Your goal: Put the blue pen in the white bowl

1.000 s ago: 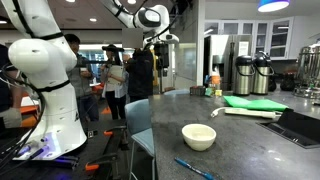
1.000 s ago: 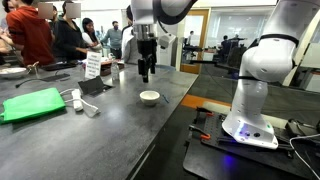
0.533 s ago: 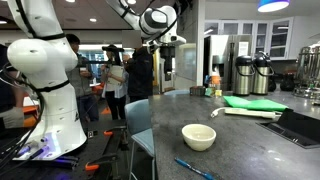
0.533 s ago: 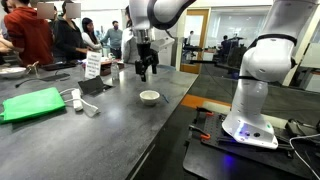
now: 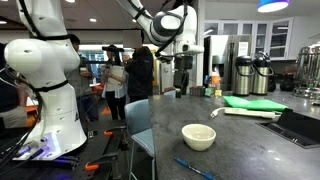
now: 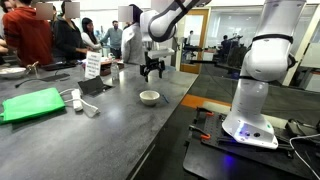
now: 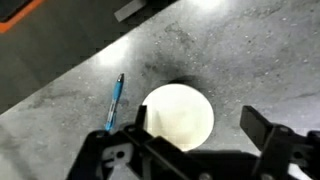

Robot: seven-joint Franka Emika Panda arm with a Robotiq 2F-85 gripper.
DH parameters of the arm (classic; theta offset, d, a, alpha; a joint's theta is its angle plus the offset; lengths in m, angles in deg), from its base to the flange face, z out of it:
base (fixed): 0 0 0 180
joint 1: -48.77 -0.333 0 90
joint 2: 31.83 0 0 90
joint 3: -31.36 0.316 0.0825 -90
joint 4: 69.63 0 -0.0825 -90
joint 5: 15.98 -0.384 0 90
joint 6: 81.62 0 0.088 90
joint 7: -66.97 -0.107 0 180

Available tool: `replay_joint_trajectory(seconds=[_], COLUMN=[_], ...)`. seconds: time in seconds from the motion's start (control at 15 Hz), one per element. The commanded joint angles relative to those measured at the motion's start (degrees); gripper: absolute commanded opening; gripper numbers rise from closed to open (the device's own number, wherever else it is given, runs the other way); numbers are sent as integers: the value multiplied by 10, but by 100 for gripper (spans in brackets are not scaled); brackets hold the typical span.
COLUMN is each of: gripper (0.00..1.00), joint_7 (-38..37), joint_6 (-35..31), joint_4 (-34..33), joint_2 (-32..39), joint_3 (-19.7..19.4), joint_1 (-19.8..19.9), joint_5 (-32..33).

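Black gripper [image 7: 195,128] hangs over the round off-white bowl [image 7: 178,115], jaws wide apart, empty. Thin bright-blue pen [image 7: 116,102] seems near the edge of the grey tabletop [image 5: 250,150], so a clumsy nudge could roll it off.

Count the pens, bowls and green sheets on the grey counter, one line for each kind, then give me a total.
blue pen: 1
white bowl: 1
green sheet: 1
Total: 3
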Motion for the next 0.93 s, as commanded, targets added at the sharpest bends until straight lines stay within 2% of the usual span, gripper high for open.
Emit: replay_joint_trajectory(seconds=[0.0, 0.27, 0.6, 0.87], gripper=[100, 100, 100, 100], joint_7=[-73, -135, -105, -94], joint_6=[-45, -104, -171, -173], joint_4=[30, 77, 116, 163], joint_2=[1, -2, 9, -4], joint_3=[-20, -40, -65, -81], joint_1=[4, 13, 30, 42], joint_5=[-24, -45, -33, -4])
